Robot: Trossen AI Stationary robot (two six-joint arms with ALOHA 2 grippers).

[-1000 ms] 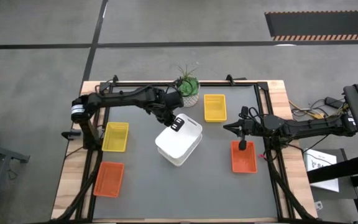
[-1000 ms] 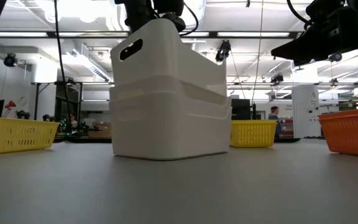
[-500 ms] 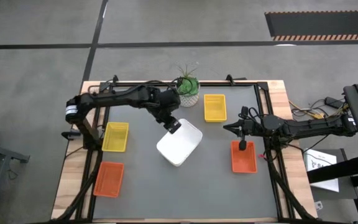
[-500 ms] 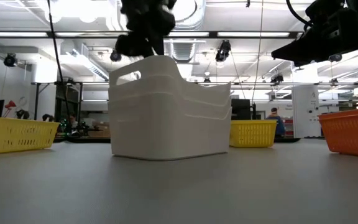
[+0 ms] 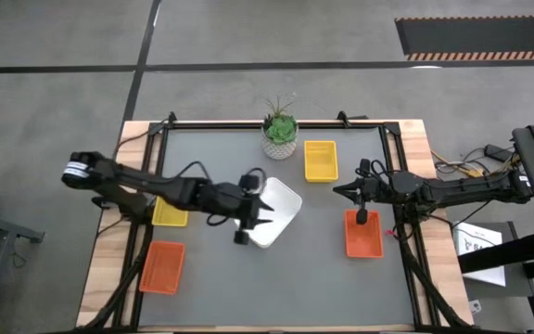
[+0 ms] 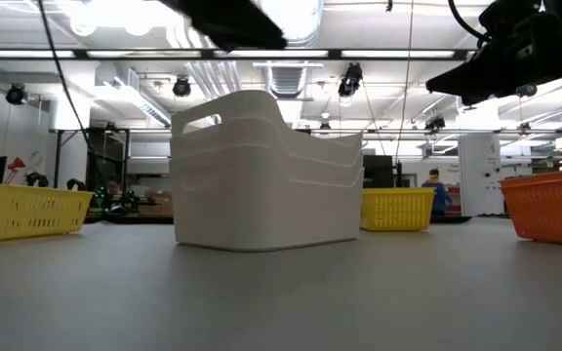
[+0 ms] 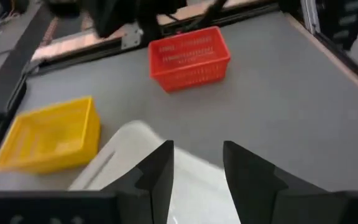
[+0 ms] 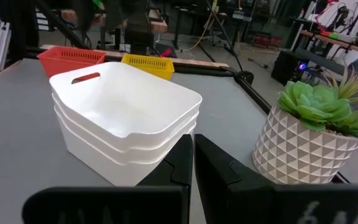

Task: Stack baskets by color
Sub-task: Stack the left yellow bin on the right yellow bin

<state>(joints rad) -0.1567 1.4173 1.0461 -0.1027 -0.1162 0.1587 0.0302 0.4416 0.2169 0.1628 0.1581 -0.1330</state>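
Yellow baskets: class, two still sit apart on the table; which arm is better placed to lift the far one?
Probably the right. Its shut gripper hovers just beside the far yellow basket, while the open left gripper is over the white stack, nearer the other yellow basket.

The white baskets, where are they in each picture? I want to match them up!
High view: the white baskets sit mid-table, under the left pincer.
Low view: the stack fills the middle.
Left wrist view: it lies just past the dark fingers.
Right wrist view: it stands centre-left.
Shared landmark: the orange basket on the right arm's side, at the low view's right edge and far off in the left wrist view.
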